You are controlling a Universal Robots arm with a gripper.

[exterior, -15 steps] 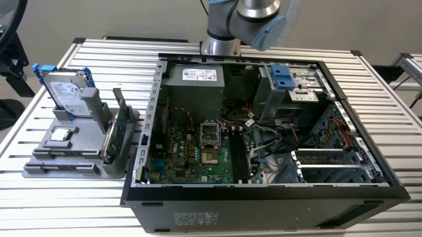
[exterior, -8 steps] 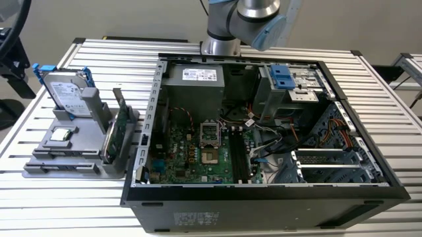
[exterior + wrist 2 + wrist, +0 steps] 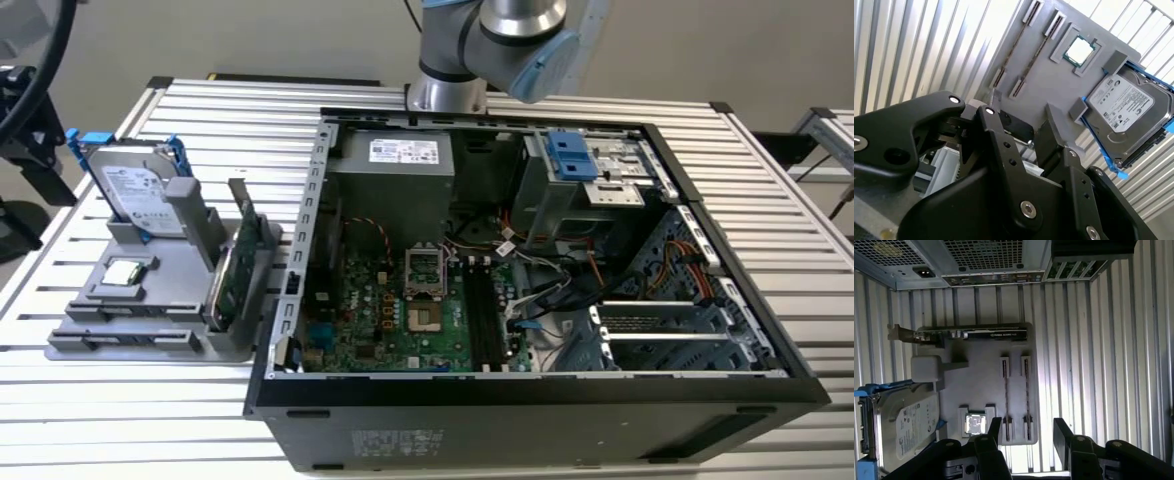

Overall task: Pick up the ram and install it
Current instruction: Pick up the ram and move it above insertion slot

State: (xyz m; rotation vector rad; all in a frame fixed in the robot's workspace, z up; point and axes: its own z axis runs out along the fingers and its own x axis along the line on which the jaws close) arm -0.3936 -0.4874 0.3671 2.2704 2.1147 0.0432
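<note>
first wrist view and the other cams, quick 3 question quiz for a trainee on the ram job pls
1. True or false: the gripper is open and holds nothing.
2. The ram stands in: A the grey holder; B the computer case; C the gripper.
3. Fill in: the hard drive has ____ rails.
Key: 1 true; 2 A; 3 blue.
</note>
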